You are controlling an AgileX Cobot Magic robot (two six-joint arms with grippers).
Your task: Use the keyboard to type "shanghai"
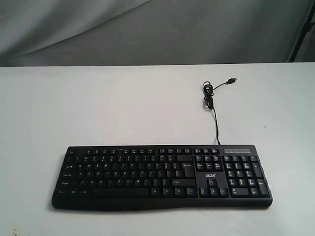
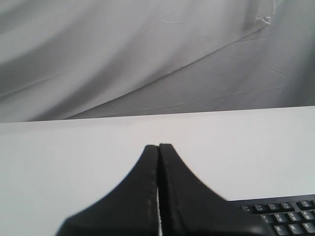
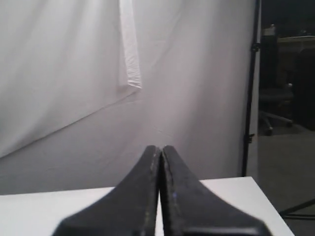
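Observation:
The wide black keyboard (image 1: 162, 176) with white legends and an acer logo lies flat near the table's front edge in the exterior view. Its thin black cable (image 1: 212, 101) runs back to a loose coil with the USB plug free on the table. Neither arm shows in the exterior view. In the left wrist view my left gripper (image 2: 158, 146) is shut, fingers pressed together, above the table with a corner of the keyboard (image 2: 288, 217) beside it. My right gripper (image 3: 161, 147) is shut too, held over the table's edge; no keyboard shows there.
The white table (image 1: 123, 105) stretches behind the keyboard to a grey cloth backdrop (image 1: 147, 29). A black stand pole (image 3: 251, 88) and an office chair (image 3: 275, 105) stand beyond the table's right end.

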